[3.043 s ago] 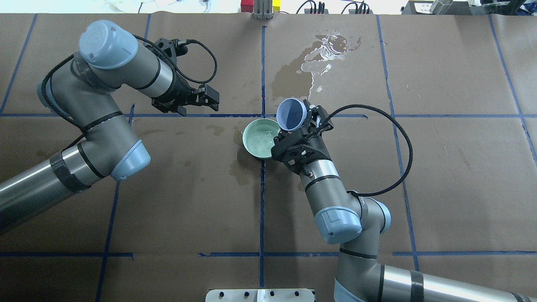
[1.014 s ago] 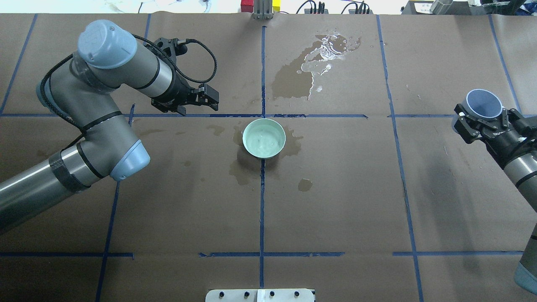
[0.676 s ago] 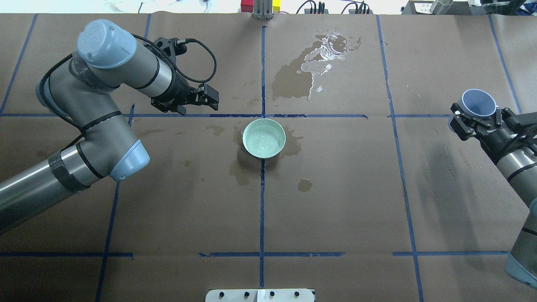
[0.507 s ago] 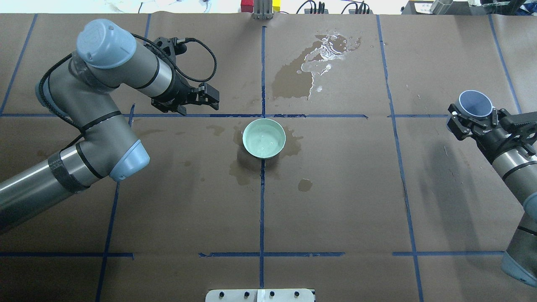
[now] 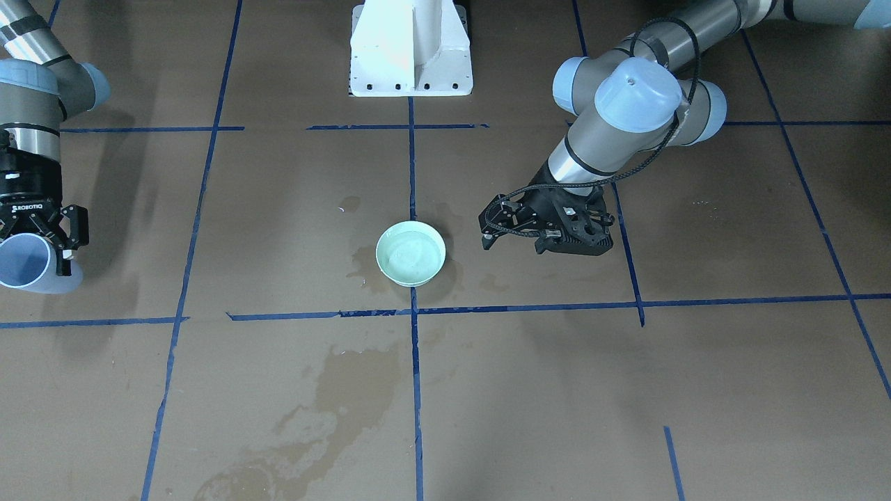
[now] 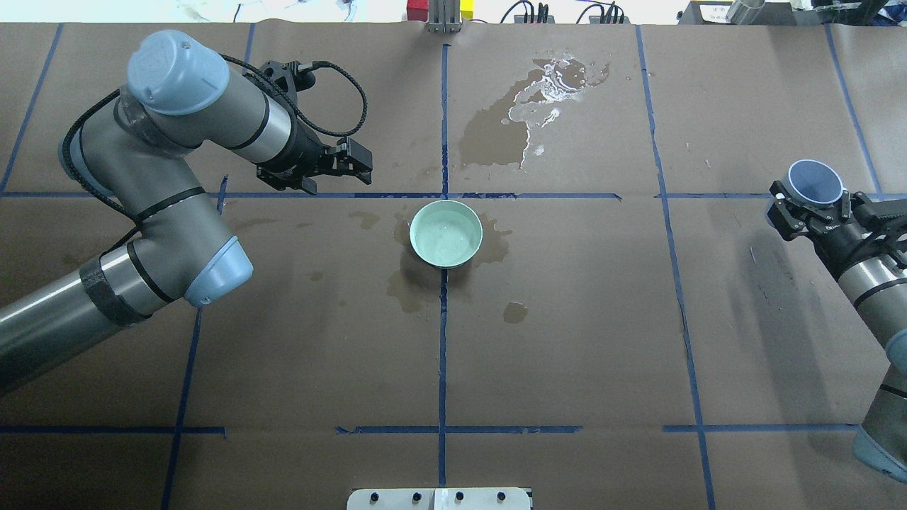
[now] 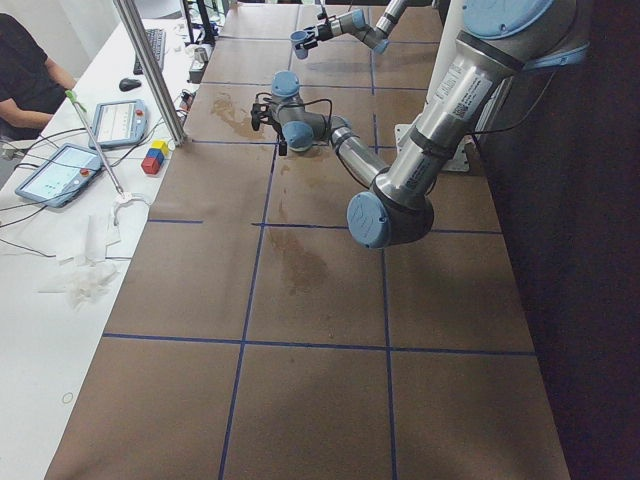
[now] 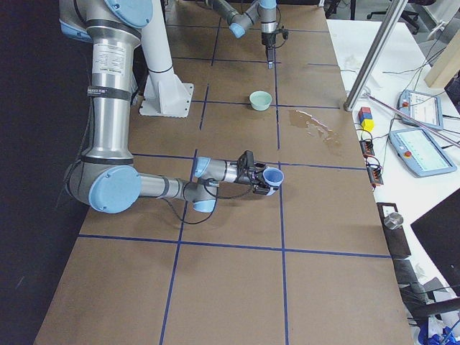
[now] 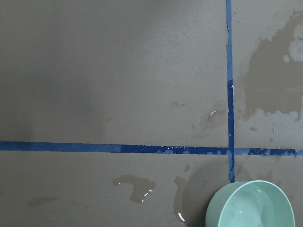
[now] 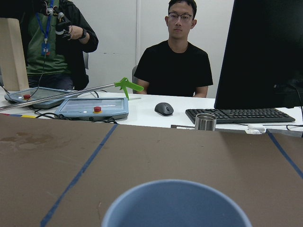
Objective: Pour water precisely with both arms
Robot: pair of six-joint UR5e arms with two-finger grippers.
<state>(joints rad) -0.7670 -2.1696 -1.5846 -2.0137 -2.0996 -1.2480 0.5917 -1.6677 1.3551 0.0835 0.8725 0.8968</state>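
In the overhead view, the round pale-blue plastic cup (image 6: 816, 181) has been carried from the frame's centre to its right edge, clamped upright in the right gripper (image 6: 813, 204). The left gripper (image 6: 333, 176), at upper left, is spread wide and empty. In the front-facing view, the water (image 5: 411, 256) is seen in the shallow mint-green bowl (image 5: 381, 268) at centre.
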